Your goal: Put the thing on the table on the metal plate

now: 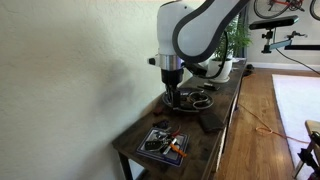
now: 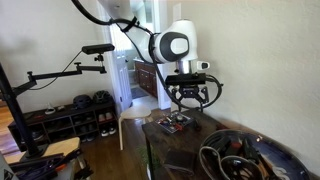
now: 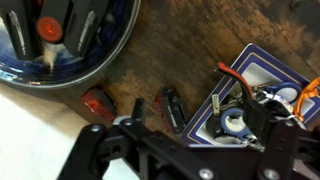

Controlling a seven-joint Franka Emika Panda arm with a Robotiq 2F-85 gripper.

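Note:
A small dark oblong thing with a red end lies on the dark-brown wooden table, between the round metal plate and a square tray. A small red piece lies on the wood beside the plate's rim. The plate holds several items, one with an orange-red cap. My gripper is open and empty, hovering above the dark thing. In both exterior views the gripper hangs over the table between the plate and the tray.
A square dark tray with orange-handled items sits at the table's near end. A wall runs along one long side of the table. A potted plant stands at the far end. A shoe rack stands across the room.

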